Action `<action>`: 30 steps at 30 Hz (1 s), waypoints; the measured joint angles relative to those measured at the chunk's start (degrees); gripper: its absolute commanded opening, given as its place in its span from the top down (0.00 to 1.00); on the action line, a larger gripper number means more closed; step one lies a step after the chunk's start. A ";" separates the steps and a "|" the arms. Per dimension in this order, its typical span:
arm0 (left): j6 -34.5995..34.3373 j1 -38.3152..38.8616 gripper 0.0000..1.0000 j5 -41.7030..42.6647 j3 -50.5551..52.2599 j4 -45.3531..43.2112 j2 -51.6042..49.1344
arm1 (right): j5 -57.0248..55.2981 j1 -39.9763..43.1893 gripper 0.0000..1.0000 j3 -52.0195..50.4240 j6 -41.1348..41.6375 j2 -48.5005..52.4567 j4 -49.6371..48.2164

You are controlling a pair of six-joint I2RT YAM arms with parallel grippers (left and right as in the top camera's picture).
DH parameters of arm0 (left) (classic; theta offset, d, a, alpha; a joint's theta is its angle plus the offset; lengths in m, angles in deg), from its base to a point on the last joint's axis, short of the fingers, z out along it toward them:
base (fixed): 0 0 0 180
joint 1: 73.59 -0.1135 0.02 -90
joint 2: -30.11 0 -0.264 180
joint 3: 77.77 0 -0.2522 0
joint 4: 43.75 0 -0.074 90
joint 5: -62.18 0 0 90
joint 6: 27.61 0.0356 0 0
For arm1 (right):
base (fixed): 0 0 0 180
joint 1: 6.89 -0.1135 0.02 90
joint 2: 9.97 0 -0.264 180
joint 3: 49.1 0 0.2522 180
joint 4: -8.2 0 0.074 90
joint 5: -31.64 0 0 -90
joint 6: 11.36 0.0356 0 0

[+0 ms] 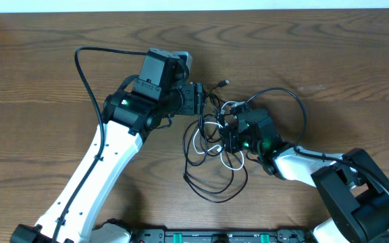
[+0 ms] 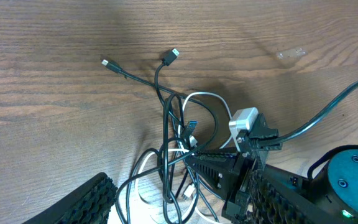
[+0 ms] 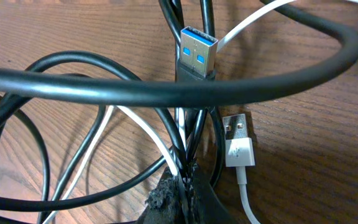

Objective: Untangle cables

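Observation:
The cables (image 1: 209, 150) lie in a tangle of thin black cords and one white cord at mid-table. My right gripper (image 1: 227, 132) is shut on a bunch of black and white strands (image 3: 182, 158). A black USB plug with a blue insert (image 3: 197, 53) stands up just beyond its fingers. A white USB plug (image 3: 238, 146) lies on the wood beside them. My left gripper (image 2: 179, 196) is open, its fingers wide apart over the loops (image 2: 166, 130). It sits just left of the right gripper (image 2: 229, 171). Two small black plug ends (image 2: 173, 55) (image 2: 106, 62) lie free beyond the tangle.
A black cord of the tangle arcs across the right wrist view, and a thicker black arm cable loops behind the right gripper. The left arm's own cable (image 1: 86, 74) curves at the back left. The wooden table (image 1: 343, 61) runs out on all sides.

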 measured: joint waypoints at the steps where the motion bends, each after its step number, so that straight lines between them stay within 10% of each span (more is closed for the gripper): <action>1: 0.00 0.00 0.30 0.00 0.00 -0.02 0.00 | -0.02 0.00 0.99 0.00 0.00 -0.42 -0.35; 30: -0.02 0.07 0.30 3.06 0.00 -0.44 0.00 | 1.55 0.00 0.99 -0.02 -1.11 -34.80 0.63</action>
